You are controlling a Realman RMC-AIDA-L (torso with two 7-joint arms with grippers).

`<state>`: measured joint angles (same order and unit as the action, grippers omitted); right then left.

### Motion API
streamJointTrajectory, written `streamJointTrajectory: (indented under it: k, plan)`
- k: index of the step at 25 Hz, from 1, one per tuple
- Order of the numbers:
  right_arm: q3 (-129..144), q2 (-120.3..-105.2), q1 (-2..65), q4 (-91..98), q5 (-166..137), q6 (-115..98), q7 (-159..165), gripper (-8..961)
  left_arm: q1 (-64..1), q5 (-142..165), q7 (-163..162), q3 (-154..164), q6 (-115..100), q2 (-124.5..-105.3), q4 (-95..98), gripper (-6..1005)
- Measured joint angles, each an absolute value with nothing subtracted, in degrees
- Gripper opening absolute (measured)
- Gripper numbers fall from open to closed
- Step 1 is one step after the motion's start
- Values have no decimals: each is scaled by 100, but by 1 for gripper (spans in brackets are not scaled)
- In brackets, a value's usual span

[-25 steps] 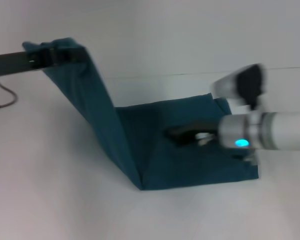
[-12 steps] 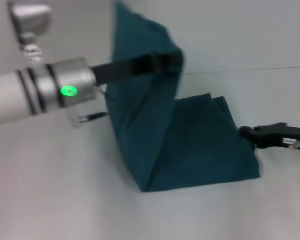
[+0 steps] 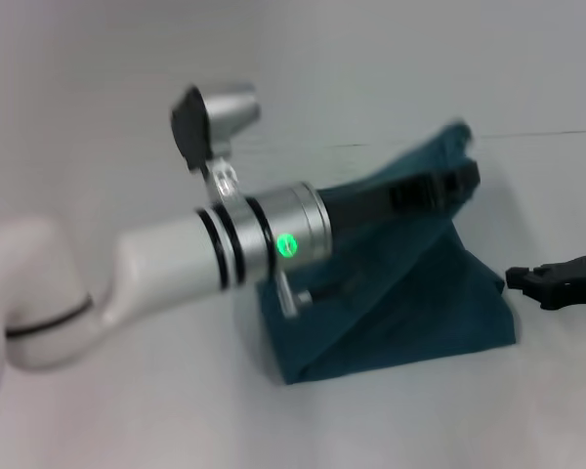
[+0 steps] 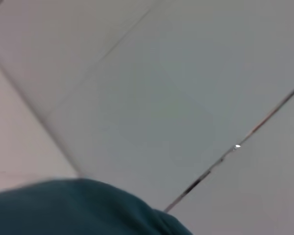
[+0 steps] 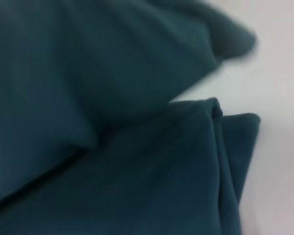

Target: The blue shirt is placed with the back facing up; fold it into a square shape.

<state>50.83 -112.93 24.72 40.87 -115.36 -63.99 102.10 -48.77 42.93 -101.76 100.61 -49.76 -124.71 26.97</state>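
Note:
The blue shirt point(image 3: 420, 303) lies partly folded on the white table, with one flap lifted off it. My left gripper point(image 3: 459, 181) is shut on the top edge of that flap and holds it up over the shirt's right half, the arm reaching across from the left. The right gripper point(image 3: 525, 282) hovers just past the shirt's right edge, apart from the cloth. The left wrist view catches only a strip of the shirt point(image 4: 88, 210) below pale table. Stacked layers of the shirt point(image 5: 112, 122) fill the right wrist view.
Bare white table point(image 3: 127, 410) surrounds the shirt on every side. A thin dark seam line point(image 3: 547, 132) runs across the surface behind the shirt. My left forearm point(image 3: 176, 269) spans the space left of the cloth.
My left arm has swept from far left to the right, carrying the lifted flap over the folded part. The right gripper has pulled off the shirt to its right side.

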Motion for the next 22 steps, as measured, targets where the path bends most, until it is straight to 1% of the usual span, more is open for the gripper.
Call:
streamJointTrajectory:
  k: [3,7,9,12,15,20,22]
  plan:
    - [5052,-11341,2599,4089,-11839,-6359,10211,83,-4680,2724,-9784,11450,-4252,-12472,2795,113]
    - [5047,-11414,2740,4088,-12062,-6350,10212,87,-4572,1876,-9687,12340,-3717,-12472,2931,119]
    - [5045,-11428,2777,4088,-12104,-6353,10214,88,-4557,1779,-9690,12508,-3677,-12472,2974,121]
    - [5017,-11404,2778,4087,-12117,-6375,10311,91,-4555,1744,-9709,12560,-3732,-12471,3007,126]
    - [4789,-11321,2729,4087,-12119,-6365,10422,94,-4564,1734,-9706,12544,-3960,-12471,3010,130]
    - [4190,-11179,2594,4090,-12120,-6384,10469,99,-4565,1809,-9505,12307,-4685,-12473,2969,316]
    - [3992,-11107,2547,4119,-12120,-6457,10564,101,-4519,1926,-9373,12149,-4878,-12473,2950,473]
